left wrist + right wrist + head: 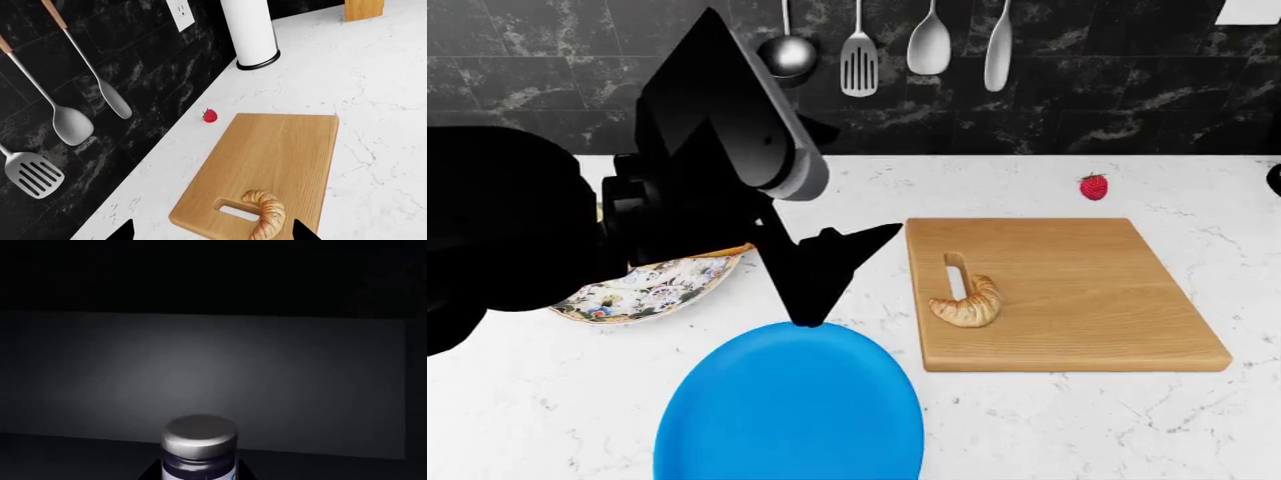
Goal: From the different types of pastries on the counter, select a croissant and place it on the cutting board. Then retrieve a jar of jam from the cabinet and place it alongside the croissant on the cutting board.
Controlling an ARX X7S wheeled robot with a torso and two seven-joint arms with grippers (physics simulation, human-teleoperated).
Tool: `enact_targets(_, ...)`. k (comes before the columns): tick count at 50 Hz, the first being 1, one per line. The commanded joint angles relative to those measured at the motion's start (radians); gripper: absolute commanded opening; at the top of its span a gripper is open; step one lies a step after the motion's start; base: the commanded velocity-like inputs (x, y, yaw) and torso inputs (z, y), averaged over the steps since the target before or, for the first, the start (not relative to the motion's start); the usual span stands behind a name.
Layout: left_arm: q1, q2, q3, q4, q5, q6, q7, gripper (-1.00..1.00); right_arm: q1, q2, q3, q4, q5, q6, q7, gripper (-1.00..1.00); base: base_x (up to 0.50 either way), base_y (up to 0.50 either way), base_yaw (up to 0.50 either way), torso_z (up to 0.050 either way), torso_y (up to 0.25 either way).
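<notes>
Jam jar [199,450]: right at right claw [199,475], inside dim cabinet; grip state hidden, cannot tell.
Croissant [267,215]: on cutting board [280,160] beside slot handle, just ahead of left claw [213,235]; placement looks done.
Left claw: tips spread, empty.
Board space: bare beyond croissant, likely for jar.
Strawberry [210,116]: on worktop [373,100], well beyond claw.

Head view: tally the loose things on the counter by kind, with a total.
Plates: 2, blue plate and floral plate
Cutting board: 1
Croissant: 1
Strawberry: 1
Other pastry: at least 1, on floral plate
Total: at least 6
</notes>
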Motion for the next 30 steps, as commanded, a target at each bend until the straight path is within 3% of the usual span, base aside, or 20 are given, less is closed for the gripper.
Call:
enact_targets(1,-0.006,0.002,0.004,-0.001,-0.004,-0.003,-0.003,1.00,0.065,0.040,0.011,-0.116,0.019,0.079,-0.029,-1.00,0.00,0.00,0.00,0.000,0.000)
enact_targets(17,-0.021,0.007,0.005,-0.002,-0.016,-0.011,-0.012,1.00,0.123,0.105,0.054,-0.277,0.088,0.261,-0.043,-1.00,0.00,0.00,0.00,0.000,0.000)
enact_targets(22,-0.025,0.003,0.003,0.001,-0.023,-0.016,-0.017,1.00,0.123,0.263,0.084,-0.259,0.830,0.260,0.623,-1.00,0.00,0.00,0.00,0.000,0.000)
enact_targets(23,-0.026,0.002,0.002,0.001,-0.025,-0.017,-0.019,1.00,0.123,0.274,0.086,-0.256,0.980,0.260,0.670,-1.00,0.00,0.00,0.00,0.000,0.000)
enact_targets(30,-0.033,-0.001,-0.002,0.003,-0.037,-0.023,-0.030,1.00,0.123,0.328,0.088,-0.164,1.397,0.193,0.999,-1.00,0.00,0.00,0.00,0.000,0.000)
